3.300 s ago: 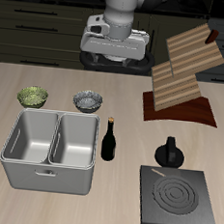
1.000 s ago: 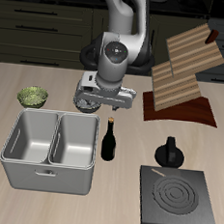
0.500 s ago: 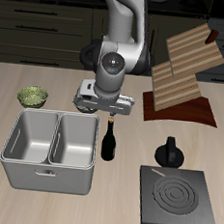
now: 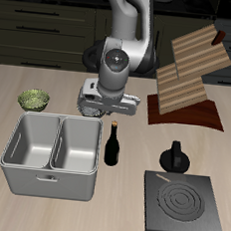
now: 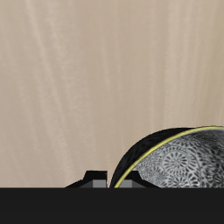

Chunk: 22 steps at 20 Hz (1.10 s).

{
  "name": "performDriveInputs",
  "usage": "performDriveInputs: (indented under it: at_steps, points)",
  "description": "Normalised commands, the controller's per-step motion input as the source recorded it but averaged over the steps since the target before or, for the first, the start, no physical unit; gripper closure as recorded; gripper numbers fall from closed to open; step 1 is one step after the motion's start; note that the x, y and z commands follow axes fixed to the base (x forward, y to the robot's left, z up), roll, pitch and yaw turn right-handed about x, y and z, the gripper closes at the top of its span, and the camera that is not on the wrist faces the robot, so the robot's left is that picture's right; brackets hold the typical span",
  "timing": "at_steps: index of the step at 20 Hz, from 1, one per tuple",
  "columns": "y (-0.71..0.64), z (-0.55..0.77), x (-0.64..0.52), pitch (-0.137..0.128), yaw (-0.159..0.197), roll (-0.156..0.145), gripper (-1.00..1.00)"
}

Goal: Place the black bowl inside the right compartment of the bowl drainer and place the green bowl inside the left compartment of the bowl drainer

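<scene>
kitchen: stove (image 4: 185, 205), wine bottle (image 4: 113, 144), dark cabinets (image 4: 41, 25).

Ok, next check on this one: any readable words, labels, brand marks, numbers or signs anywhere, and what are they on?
None can be read in either view.
The wine bottle shows no legible label; it looks plain dark.
The bowl drainer, green bowl and stove burner carry no marks; the burner has only concentric rings.
The black bowl shows a speckled pattern, not writing.
The gripper body bears no lettering at this size.
</scene>
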Motion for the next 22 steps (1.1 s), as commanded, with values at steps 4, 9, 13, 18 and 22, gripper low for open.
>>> performDriveInputs:
  at_steps: [4, 9, 13, 18, 22]
  points:
    - [0.06, 0.32, -0.11, -0.056, 0.027, 0.025, 1.0]
    - [0.02, 0.32, -0.08, -0.042, 0.021, 0.015, 1.0]
    - [-0.05, 0.4, -0.08, -0.064, 0.021, 0.008, 1.0]
    - [-0.13, 0.43, -0.05, -0.07, 0.015, -0.019, 1.0]
    - [-0.03, 0.32, -0.07, -0.039, 0.02, 0.004, 1.0]
